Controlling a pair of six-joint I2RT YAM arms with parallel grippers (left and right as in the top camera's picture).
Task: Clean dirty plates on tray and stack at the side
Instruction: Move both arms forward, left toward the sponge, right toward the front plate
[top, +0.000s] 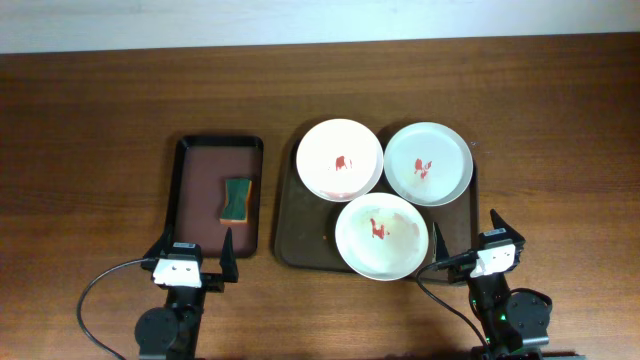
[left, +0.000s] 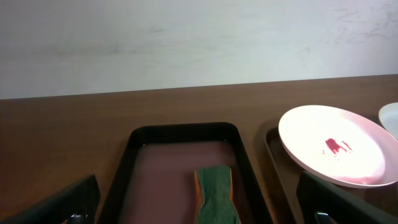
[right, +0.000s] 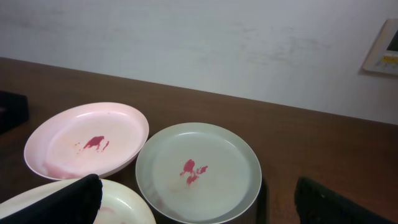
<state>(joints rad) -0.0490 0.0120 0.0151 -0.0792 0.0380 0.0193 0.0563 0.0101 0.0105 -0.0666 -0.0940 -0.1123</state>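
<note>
Jaws of both arms stand spread and hold nothing. The left gripper (top: 195, 256) and the right gripper (top: 467, 238) are raised at the near edge of the table (top: 100, 120).

Three plates, each with a red smear at its centre, lie on the tray (top: 300, 232). The near plate (top: 381, 236) sits just ahead and to the left of the right jaws. The far right plate (top: 428, 163) lies straight ahead of them, and the far left plate (top: 340, 158) ahead and further left. The rims of all three crowd together; whether they touch or overlap cannot be told.

Directly ahead of the left jaws, a green sponge (top: 236, 198) lies lengthwise in a small dark tray (top: 178, 190) just beside the brown one.

No plate looks wiped and none is stacked at the side, so the task appears to be at its start, with fetching the sponge as the step in hand. The next move probably calls for the left arm to reach forward and down and close across the sponge's narrow width. The right arm is well placed to steady the near plate.
</note>
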